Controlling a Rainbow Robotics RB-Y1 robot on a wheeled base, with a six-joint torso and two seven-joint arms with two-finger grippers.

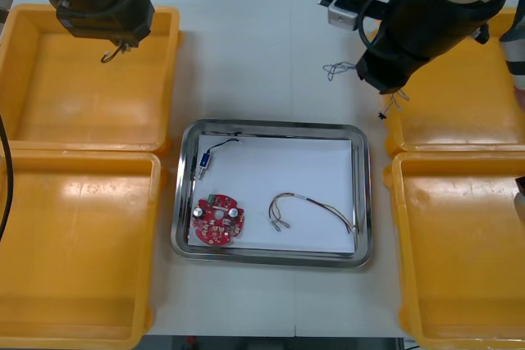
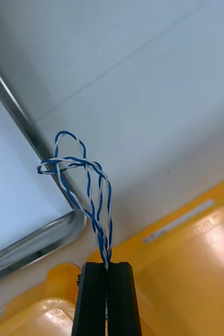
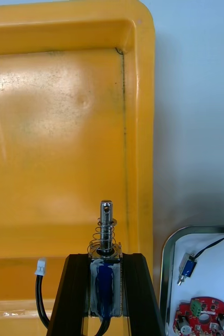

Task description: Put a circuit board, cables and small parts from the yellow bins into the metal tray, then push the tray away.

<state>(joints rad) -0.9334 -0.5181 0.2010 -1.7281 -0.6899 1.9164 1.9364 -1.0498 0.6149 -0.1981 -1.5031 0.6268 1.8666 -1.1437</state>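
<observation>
My right gripper (image 2: 106,273) is shut on a twisted blue and white cable (image 2: 83,178), whose loops hang over the metal tray's corner (image 2: 64,226). In the front view the right arm (image 1: 410,30) is beyond the tray's far right corner, with the cable (image 1: 394,102) dangling under it. My left gripper (image 3: 105,262) is shut on a small metal part (image 3: 106,226) with a spring, a blue body and a black lead, above the far left yellow bin (image 3: 54,131). The white-lined tray (image 1: 271,256) holds a red circuit board (image 1: 217,219), a red and yellow cable (image 1: 312,206) and a small blue part (image 1: 205,160).
Two yellow bins stand on each side of the tray: far left (image 1: 82,96), near left (image 1: 74,243), far right (image 1: 467,96) and near right (image 1: 467,252). Bare table (image 1: 254,55) lies beyond the tray. A small grey box (image 1: 344,6) sits on the right arm.
</observation>
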